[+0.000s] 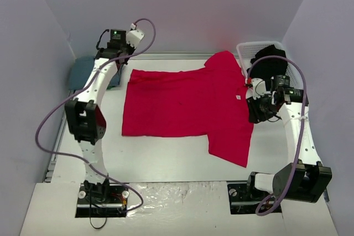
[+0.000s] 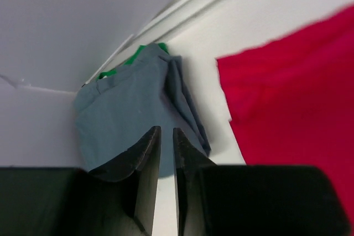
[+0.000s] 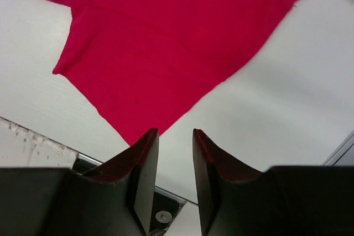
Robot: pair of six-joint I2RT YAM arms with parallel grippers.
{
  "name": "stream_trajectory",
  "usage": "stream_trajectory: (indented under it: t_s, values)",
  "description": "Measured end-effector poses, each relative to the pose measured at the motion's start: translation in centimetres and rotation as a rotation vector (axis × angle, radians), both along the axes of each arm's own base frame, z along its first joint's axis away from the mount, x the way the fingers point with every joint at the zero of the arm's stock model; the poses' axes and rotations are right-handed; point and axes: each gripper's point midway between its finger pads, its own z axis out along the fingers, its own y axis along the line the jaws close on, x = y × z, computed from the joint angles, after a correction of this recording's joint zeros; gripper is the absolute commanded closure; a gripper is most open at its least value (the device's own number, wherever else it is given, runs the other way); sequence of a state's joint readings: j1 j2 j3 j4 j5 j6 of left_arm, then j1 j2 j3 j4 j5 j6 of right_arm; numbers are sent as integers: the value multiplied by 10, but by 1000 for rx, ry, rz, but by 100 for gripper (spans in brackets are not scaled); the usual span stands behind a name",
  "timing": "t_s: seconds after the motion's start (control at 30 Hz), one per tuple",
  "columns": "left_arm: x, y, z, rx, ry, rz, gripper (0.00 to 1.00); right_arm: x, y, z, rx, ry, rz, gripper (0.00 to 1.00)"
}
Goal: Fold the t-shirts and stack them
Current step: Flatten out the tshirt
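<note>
The bright red t-shirt [image 1: 182,103] lies spread flat on the table, its neck label [image 1: 239,97] towards the right. One sleeve shows in the right wrist view [image 3: 166,42]. The slate blue-grey t-shirt [image 1: 83,74] lies folded at the far left; it also shows in the left wrist view [image 2: 127,109]. The black t-shirt [image 1: 269,63] sits in the basket. My left gripper [image 1: 112,54] [image 2: 166,131] hovers over the blue-grey shirt's near edge, jaws almost together and empty. My right gripper [image 1: 256,110] [image 3: 176,134] hangs above the table beside the red shirt's right edge, slightly open and empty.
A white slatted basket [image 1: 246,48] stands at the back right. Walls enclose the table on the left, back and right. Bare table [image 1: 166,158] lies in front of the red shirt. The table's front rail [image 3: 166,203] shows below the right fingers.
</note>
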State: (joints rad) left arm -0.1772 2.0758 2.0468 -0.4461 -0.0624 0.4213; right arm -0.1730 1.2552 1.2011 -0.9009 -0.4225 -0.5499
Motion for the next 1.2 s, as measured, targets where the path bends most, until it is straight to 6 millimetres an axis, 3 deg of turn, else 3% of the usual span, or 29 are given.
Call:
stream_trajectory:
  t_s: [0.07, 0.13, 0.2, 0.4, 0.5, 0.77, 1.03, 1.2]
  values:
    - [-34, -8, 10, 7, 61, -106, 85, 0, 9, -1, 1, 4, 38, 70]
    - [-70, -14, 1, 16, 153, -197, 85, 2, 13, -2, -6, 4, 55, 68]
    - [-108, -18, -21, 33, 265, -265, 85, 5, 16, -4, -20, 1, 74, 64]
    - [-220, -29, -117, 128, 628, -420, 84, 10, 44, -18, -102, 31, 227, 60]
    - [-263, -35, -137, 172, 731, -487, 83, 11, 59, -30, -139, 67, 315, 60]
    - [-304, -37, -132, 221, 721, -537, 80, 19, 60, -38, -197, 82, 361, 54]
    - [-335, -21, -162, 278, 787, -533, 73, 18, 53, -32, -227, 42, 351, 46]
    - [-338, -20, -170, 287, 790, -536, 72, 11, 43, -33, -228, 42, 317, 44]
